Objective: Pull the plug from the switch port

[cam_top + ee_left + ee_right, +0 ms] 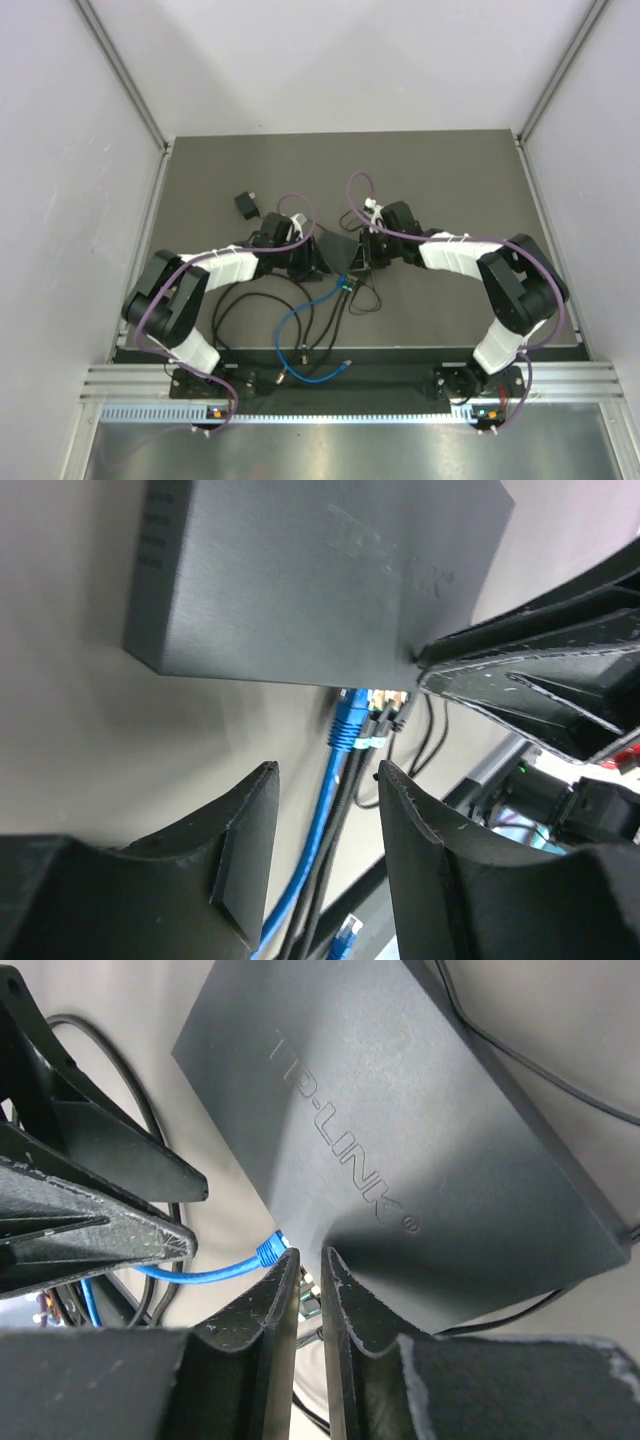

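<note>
left gripper (325, 772) partly open below the blue plug (347, 720) mid-frame, right gripper (309, 1257) nearly pressed together at the lower edge of the black switch box (420, 1140), can't tell if it's pinching anything

The left arm (225, 268) and the right arm (455, 252) are bending at the elbows and reaching in toward each other. The left claw (328, 780) is holding its fingers (240, 850) partly open. The right claw (310, 1260) is squeezing its fingers (255, 1330) almost together.
</note>
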Motion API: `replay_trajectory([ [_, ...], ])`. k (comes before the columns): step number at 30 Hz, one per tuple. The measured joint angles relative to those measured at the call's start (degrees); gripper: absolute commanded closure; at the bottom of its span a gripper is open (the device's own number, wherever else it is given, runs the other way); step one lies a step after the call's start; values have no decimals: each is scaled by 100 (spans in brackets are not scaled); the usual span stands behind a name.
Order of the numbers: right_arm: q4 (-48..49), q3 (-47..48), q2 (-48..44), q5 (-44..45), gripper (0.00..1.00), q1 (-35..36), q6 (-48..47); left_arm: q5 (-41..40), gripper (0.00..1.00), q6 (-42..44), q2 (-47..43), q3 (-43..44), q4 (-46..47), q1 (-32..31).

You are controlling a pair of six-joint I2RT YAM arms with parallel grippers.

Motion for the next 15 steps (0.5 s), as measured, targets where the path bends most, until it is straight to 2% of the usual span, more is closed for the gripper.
replay_trajectory([
  [9, 92, 214, 264, -188, 83, -162, -66, -660, 50, 291, -343, 192, -695, 0],
  [15, 42, 597, 562, -177, 84, -223, -216, -1556, 52, 557, -684, 693, -1287, 37],
])
